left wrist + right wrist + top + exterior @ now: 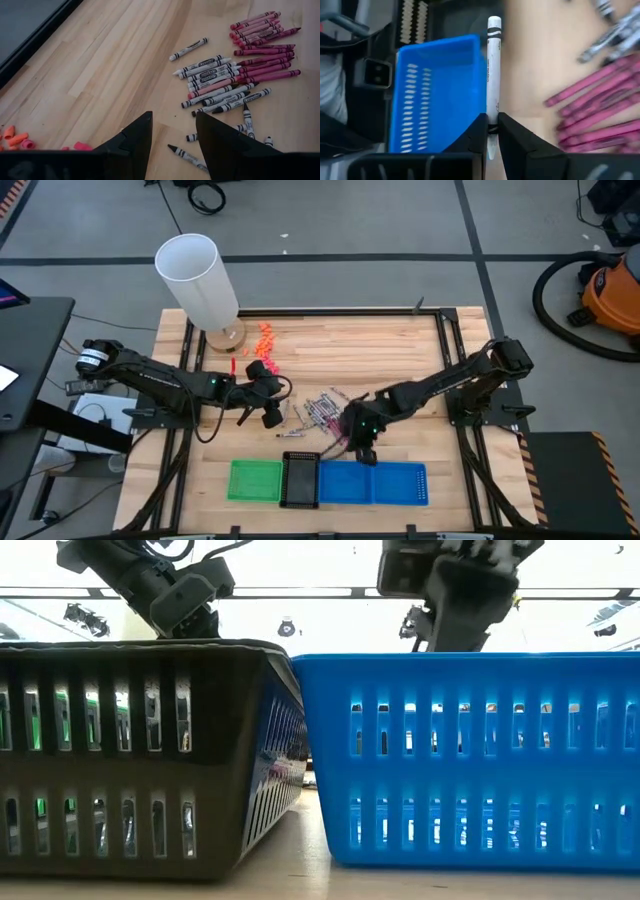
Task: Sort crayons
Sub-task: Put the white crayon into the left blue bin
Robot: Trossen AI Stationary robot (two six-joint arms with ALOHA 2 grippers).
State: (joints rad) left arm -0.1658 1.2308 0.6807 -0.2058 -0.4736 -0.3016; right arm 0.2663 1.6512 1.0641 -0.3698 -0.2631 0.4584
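Wooden table [400, 350] under both arms, a white cylinder [197, 277] standing at 11 o'clock. Along the 6 o'clock edge: blue tray [385, 483], black tray [299, 480] touching its side, green tray [254, 481] beyond. Left gripper [268, 409] at 9 o'clock of the pile, fingers [134, 142] apart, holding nothing. Right gripper [365, 452] at 5 o'clock of the pile, just beside the blue tray's rim, clamped on one grey-silver crayon [493, 82]. Other crayons [235, 75] lying near table centre, grey-silver and magenta side by side. Small orange lumps [266, 336] at 11 o'clock of the pile
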